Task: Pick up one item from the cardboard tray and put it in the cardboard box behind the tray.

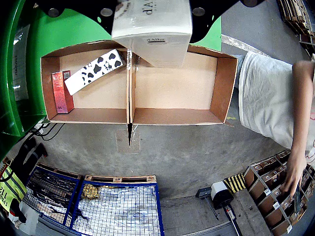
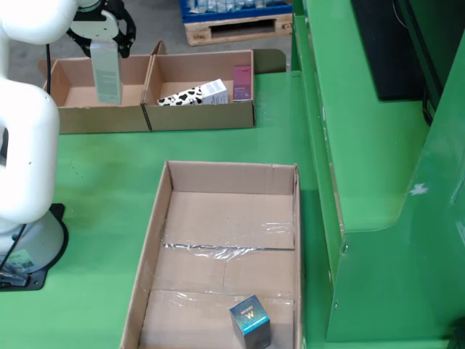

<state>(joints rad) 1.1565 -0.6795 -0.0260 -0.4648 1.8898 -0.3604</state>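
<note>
My gripper is shut on a tall white carton, which hangs upright over the left-hand cardboard box at the back of the fixed view. From the wrist view the same white carton fills the top centre, over the empty right-hand box close to the divider. Only black parts of the gripper show there. The neighbouring box holds a cow-patterned carton and a red packet. Nearer in the fixed view lies the large cardboard tray with one small blue box.
The robot's white base stands left of the tray. A green machine wall rises on the right. Below in the wrist view are a person in a white shirt, a blue wire cage and crates.
</note>
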